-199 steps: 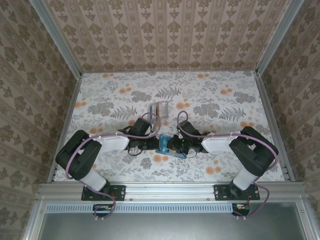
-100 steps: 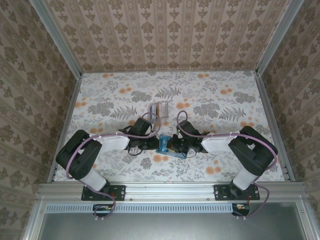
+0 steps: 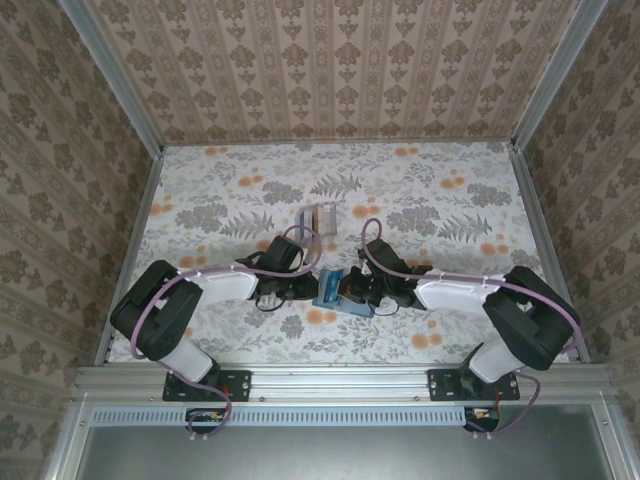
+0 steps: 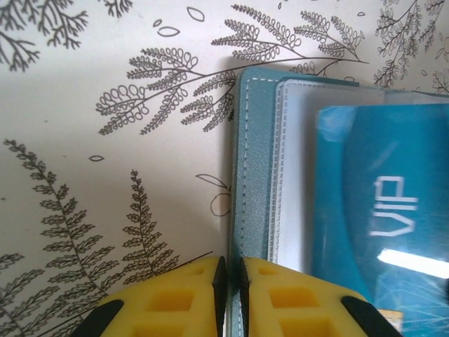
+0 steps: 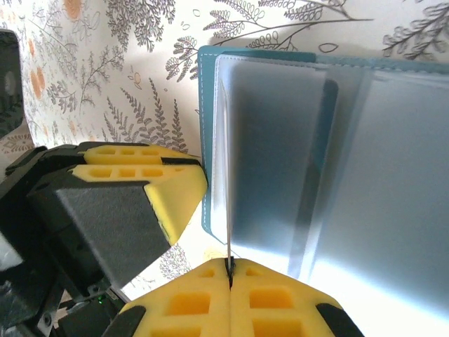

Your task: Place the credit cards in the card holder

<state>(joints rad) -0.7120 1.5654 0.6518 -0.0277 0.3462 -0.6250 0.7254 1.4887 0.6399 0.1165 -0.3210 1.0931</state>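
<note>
The left gripper (image 4: 229, 281) has its yellow pads pinched on the cover edge of a teal stitched folding wallet (image 4: 249, 175), which lies open on the floral-printed table (image 3: 430, 180). The right gripper (image 5: 230, 272) is closed too, its pads nipping the thin edge of one blue plastic card above the wallet. Near the left pads, this blue plastic card (image 4: 379, 203) is held over the wallet. White letters on it read "VIP", and a pale bar beside them is too blurred to read. Against a second ago, the right arm's elbow has swung outward to the right, while the left arm lies as it did and the wallet has not moved. Counted: one wallet, one blue card, and one clear plastic card holder (image 3: 318, 217) with upright slots, standing apart beyond the wallet, toward the far wall
</note>
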